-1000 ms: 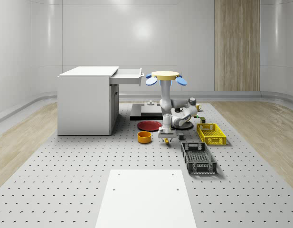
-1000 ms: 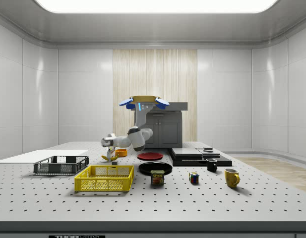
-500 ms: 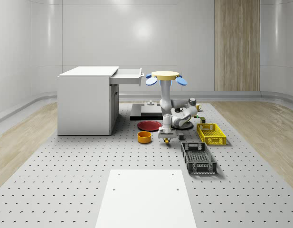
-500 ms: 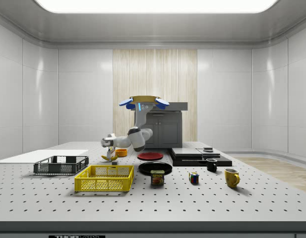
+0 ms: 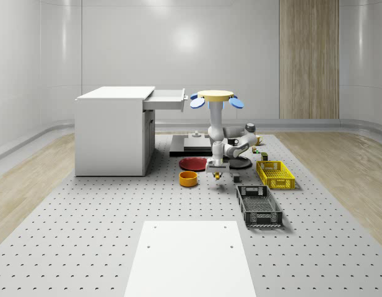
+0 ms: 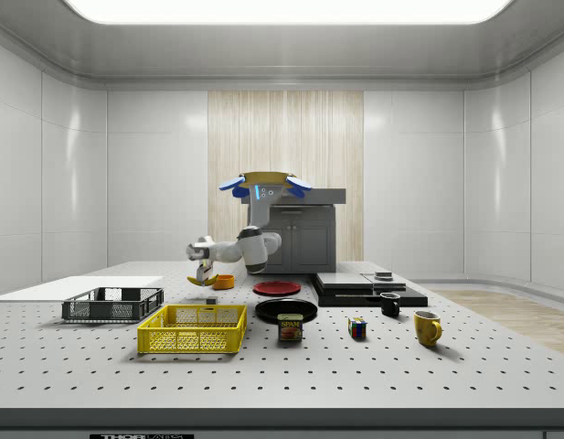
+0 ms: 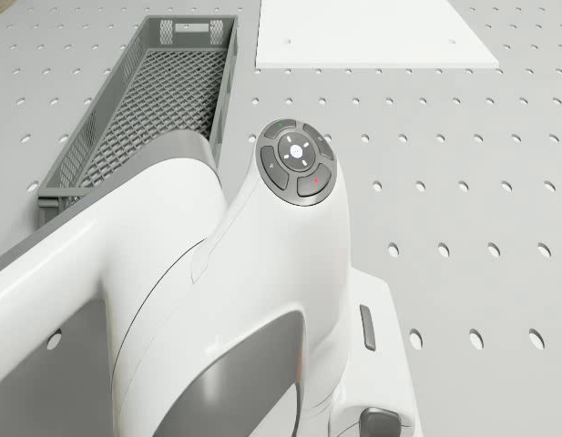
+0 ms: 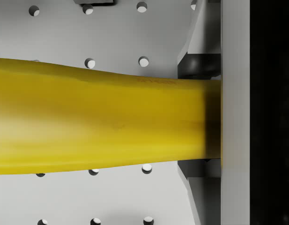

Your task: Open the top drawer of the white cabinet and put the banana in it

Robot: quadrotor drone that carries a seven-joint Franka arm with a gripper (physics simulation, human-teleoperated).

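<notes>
The yellow banana [image 8: 102,122] lies crosswise against one gripper finger [image 8: 235,117] in the wrist view. My gripper [image 5: 216,176] is shut on the banana [image 6: 203,280] and holds it a little above the table, beside the orange bowl [image 5: 188,179]. The drone [image 5: 217,98] hovers over the table just off the whole-scene view's right of the white cabinet [image 5: 113,130]. The cabinet's top drawer [image 5: 166,99] stands pulled out towards the drone. From the drone the arm [image 7: 217,300] bends down and forward.
A red plate [image 5: 195,163], a yellow basket [image 5: 275,174] and a grey crate [image 5: 259,206] surround the gripper. A white board [image 5: 189,257] lies at the table's front. A can [image 6: 290,327], a cube [image 6: 356,328] and two mugs [image 6: 427,327] sit on the far side.
The gripper has risen off the table with the banana held in it, and the arm's elbow has lifted. The drone stays beside the open drawer.
</notes>
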